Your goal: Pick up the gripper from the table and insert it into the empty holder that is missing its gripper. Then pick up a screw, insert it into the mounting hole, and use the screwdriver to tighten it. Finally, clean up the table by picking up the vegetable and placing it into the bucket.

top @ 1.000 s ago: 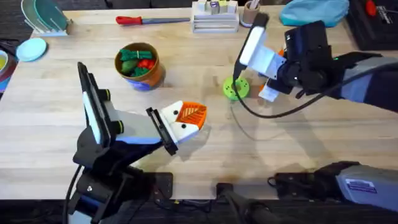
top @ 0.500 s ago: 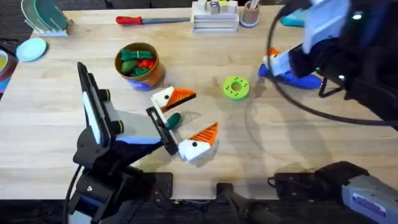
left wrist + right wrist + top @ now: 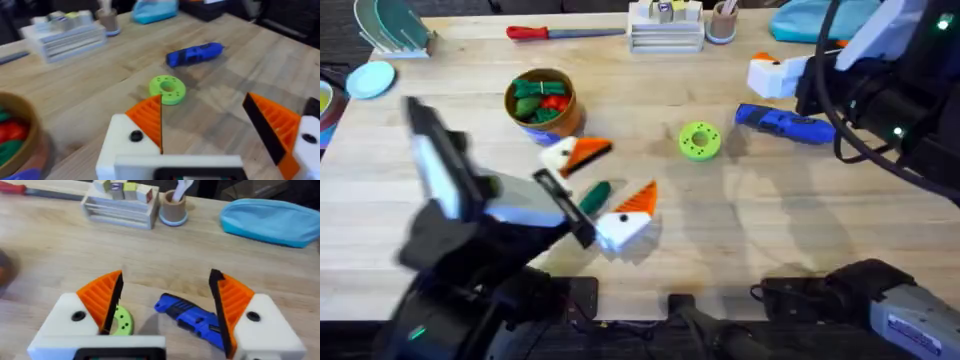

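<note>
Since half a second ago my right arm has pulled back toward the far right corner, leaving the blue screwdriver point(image 3: 784, 123) lying bare on the table, and my left arm has shifted a little to the left.

From overhead I see the left gripper point(image 3: 598, 183) with its jaws spread wide, one orange-tipped finger on each side of the dark green vegetable point(image 3: 594, 195), which lies on the wood between them; I can't tell whether either pad touches it. The wooden bucket point(image 3: 566, 120) stands just beyond, already holding bunched green and red toy vegetables point(image 3: 540, 100). The green disc with holes point(image 3: 699, 141) sits between the bucket and the screwdriver.

My left wrist camera shows both orange pads point(image 3: 150, 117) apart, with the disc and screwdriver farther off.

The right gripper point(image 3: 165, 305) is also spread, holding nothing; through the gap I see the screwdriver and part of the disc. Its white mount shows overhead near the table's far right.

At the far edge lie a red-handled tool point(image 3: 565, 32), a white rack point(image 3: 665, 30) and a blue pouch point(image 3: 825, 18).
</note>
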You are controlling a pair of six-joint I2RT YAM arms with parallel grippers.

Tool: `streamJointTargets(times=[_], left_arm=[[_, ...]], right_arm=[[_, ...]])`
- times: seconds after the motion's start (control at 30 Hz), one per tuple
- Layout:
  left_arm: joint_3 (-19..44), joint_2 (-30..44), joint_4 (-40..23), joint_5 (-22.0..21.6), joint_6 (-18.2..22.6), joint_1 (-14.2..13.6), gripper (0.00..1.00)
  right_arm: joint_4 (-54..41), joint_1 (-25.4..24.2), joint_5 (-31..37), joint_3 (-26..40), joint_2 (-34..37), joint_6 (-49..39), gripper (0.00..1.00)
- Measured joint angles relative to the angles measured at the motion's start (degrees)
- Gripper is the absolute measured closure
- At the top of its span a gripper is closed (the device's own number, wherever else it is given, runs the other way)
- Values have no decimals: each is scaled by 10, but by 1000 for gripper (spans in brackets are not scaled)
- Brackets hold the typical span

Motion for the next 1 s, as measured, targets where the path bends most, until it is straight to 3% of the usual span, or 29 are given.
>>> streamJointTargets(times=[0.17,0.3,0.43,0.63,1.0], left_arm=[[148,41,-176,-111,2,0,9],[236,138,-285,-182,2,0,9],[274,265,-294,-219,2,0,9],[280,412,-297,-244,2,0,9],[280,542,-342,-256,2,0,9]], right_arm=[[0,0,-28,0,0,21,10],[1,0,-36,0,0,27,10],[4,0,-38,0,0,31,10],[4,0,-38,0,0,34,10],[4,0,-38,0,0,36,10]])
